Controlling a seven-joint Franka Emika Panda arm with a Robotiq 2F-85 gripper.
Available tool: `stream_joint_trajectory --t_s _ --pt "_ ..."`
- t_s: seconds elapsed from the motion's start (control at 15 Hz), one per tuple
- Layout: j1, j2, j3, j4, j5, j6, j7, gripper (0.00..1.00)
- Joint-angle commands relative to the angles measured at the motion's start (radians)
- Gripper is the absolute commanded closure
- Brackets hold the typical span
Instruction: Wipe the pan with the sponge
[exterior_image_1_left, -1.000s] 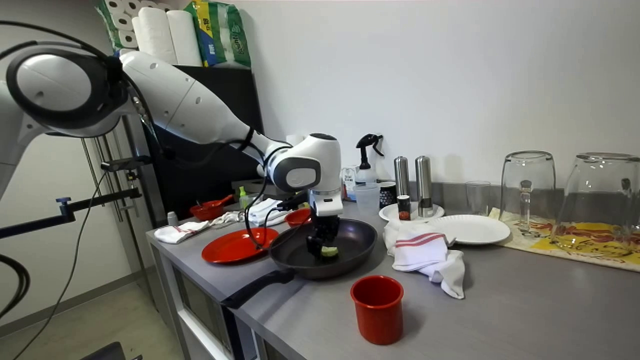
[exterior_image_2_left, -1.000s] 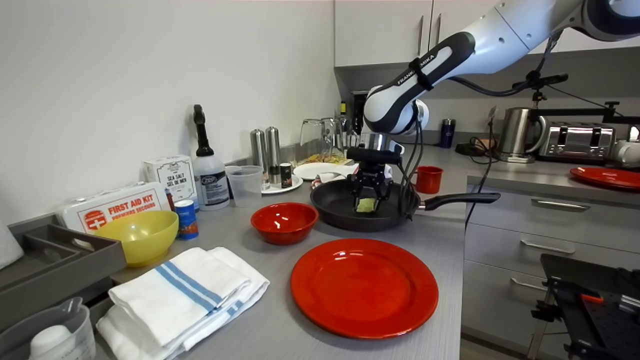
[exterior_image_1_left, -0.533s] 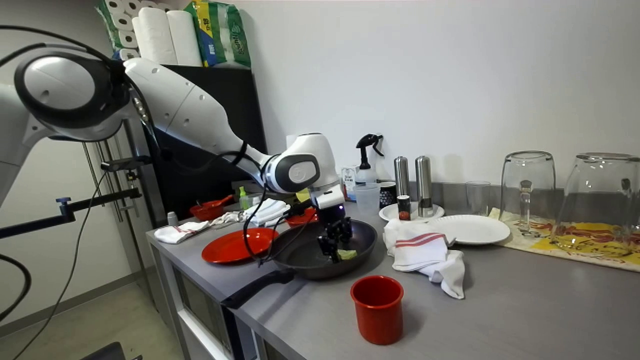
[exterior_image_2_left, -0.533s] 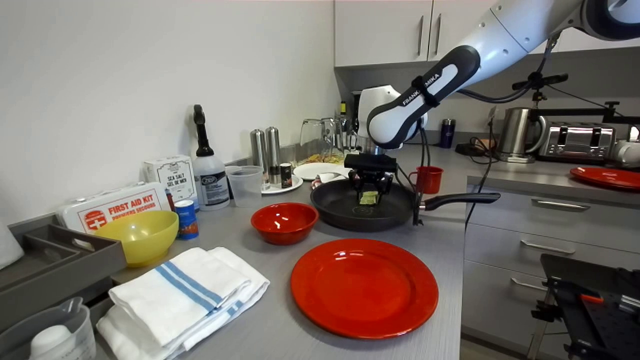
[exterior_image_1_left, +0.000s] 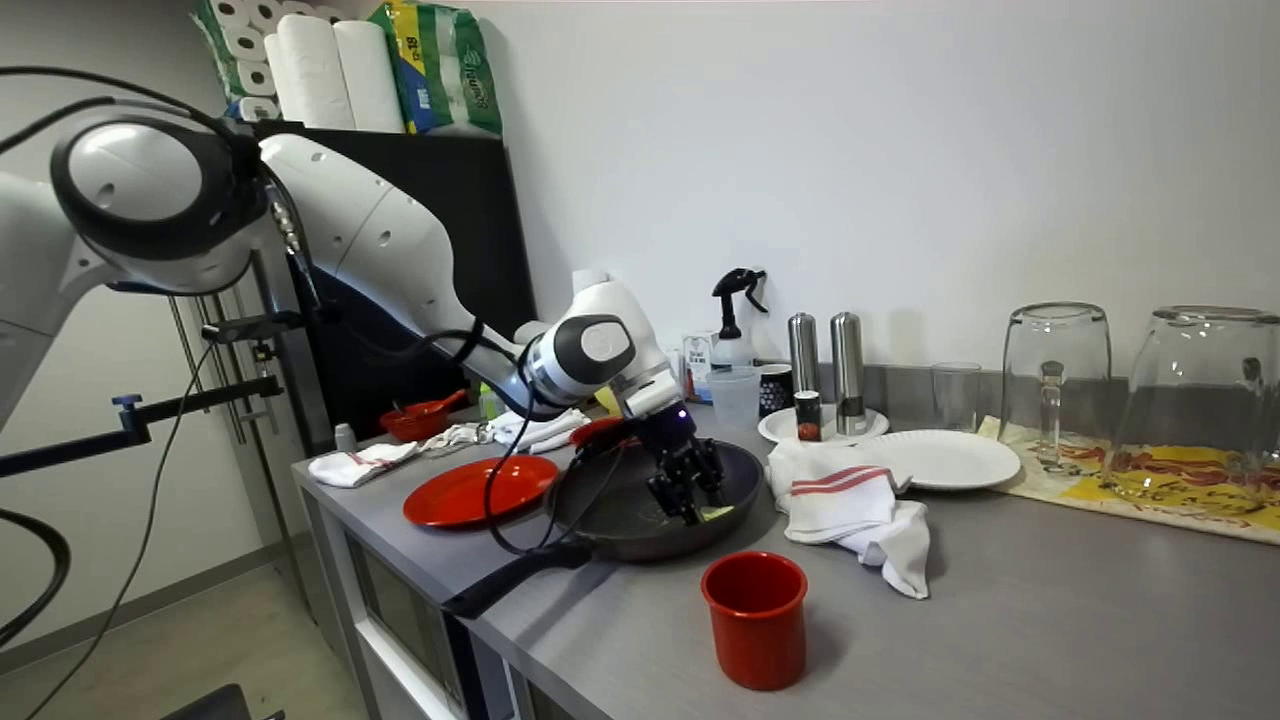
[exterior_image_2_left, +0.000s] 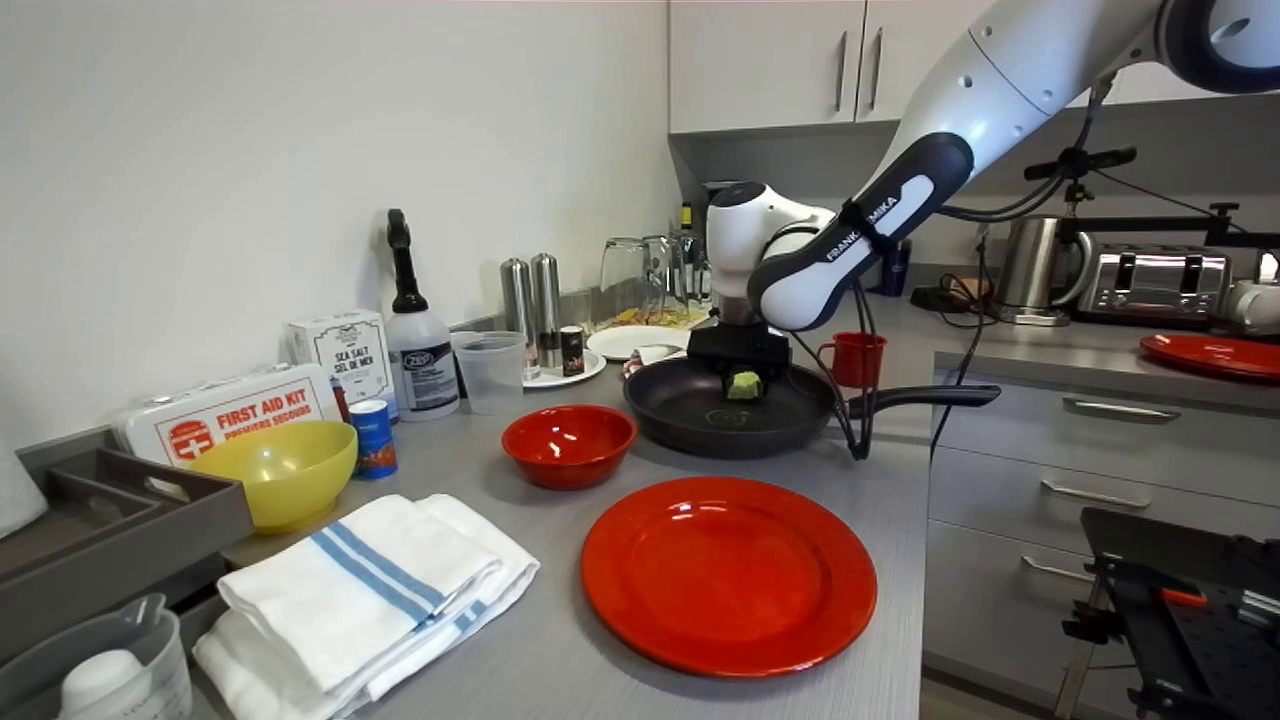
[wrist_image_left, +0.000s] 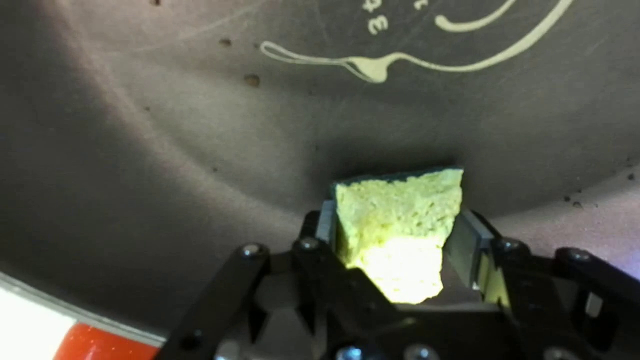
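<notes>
Jaws grip the sponge (wrist_image_left: 400, 230) inside the pan (exterior_image_2_left: 700, 418); good wiping likely needs light, even pressure, overlapping strokes across brown specks (wrist_image_left: 252, 80).

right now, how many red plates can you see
2: one red plate beside the pan, another red plate in front of the toaster. Others may be hidden.

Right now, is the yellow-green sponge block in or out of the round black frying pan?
In: both exterior views show the sponge inside the pan.
</notes>
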Motion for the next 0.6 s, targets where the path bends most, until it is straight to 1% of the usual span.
stream_joint_trajectory --t_s 0.0,0.27,0.4,0.53 --pt "-0.007 0.007 0.016 -0.014 -0.033 0.000 0.040 0.72" --pt "-0.121 -0.036 0.165 -0.027 0.145 -0.008 -0.131 0.72" --pt "-0.165 -0.043 0.223 -0.020 0.243 -0.019 -0.211 0.72" --pt "-0.196 -0.045 0.266 -0.012 0.330 -0.035 -0.284 0.72"
